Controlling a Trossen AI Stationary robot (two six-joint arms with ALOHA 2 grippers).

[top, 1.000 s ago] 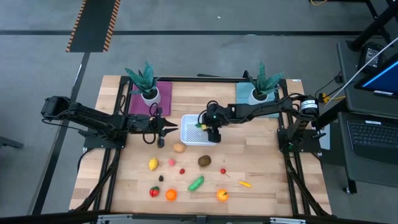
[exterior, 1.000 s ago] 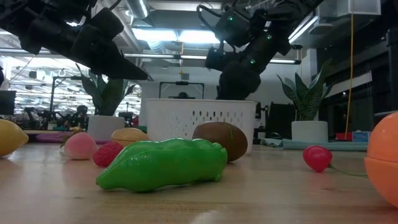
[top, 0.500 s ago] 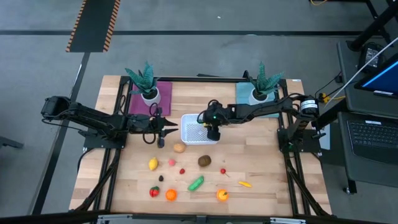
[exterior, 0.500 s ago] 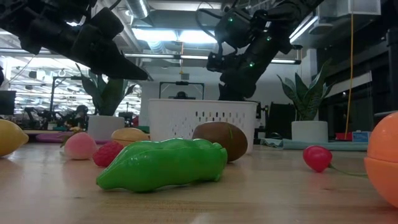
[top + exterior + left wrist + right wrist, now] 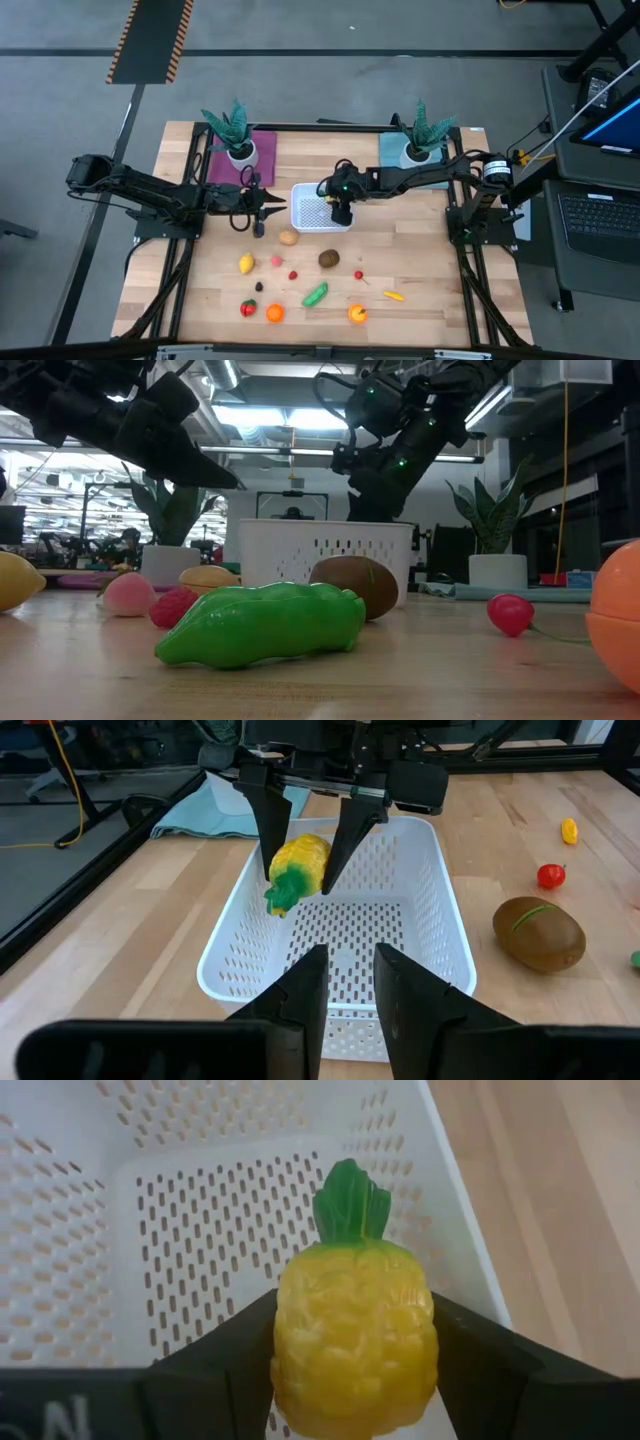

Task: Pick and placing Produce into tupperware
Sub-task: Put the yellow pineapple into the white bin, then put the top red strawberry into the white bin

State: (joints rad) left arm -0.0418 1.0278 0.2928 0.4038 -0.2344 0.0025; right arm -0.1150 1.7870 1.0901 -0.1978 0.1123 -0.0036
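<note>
A yellow toy pineapple (image 5: 355,1340) with a green crown hangs over the white perforated tupperware (image 5: 303,219), with my right gripper (image 5: 298,886) shut on it. My left gripper (image 5: 262,210) waits just left of the tupperware, pointing at it. Its fingers (image 5: 300,995) stand a narrow gap apart with nothing between them. The rest of the produce lies on the table nearer the front: a tan piece (image 5: 288,238), a brown kiwi (image 5: 328,259), a lemon (image 5: 246,264), a green piece (image 5: 315,295) and two orange pieces (image 5: 356,313). My right gripper pinches the pineapple's yellow body (image 5: 290,1330) by its two sides between the two fingers (image 5: 225,1355). The fingers slant down from the table's right side. The pineapple hangs clear above the tupperware's floor (image 5: 350,935), its green crown (image 5: 281,896) pointing down and away from the gripper.
Two spiky potted plants stand at the back, one on a purple mat (image 5: 236,150) and one on a teal mat (image 5: 418,148). Small red pieces (image 5: 359,275) and a small yellow-orange piece (image 5: 394,295) lie among the produce. The tupperware's perforated walls (image 5: 320,555) stand between the two grippers.
My right gripper has turned a little at the wrist above the tupperware, keeping its hold on the pineapple, which has tipped with it.
</note>
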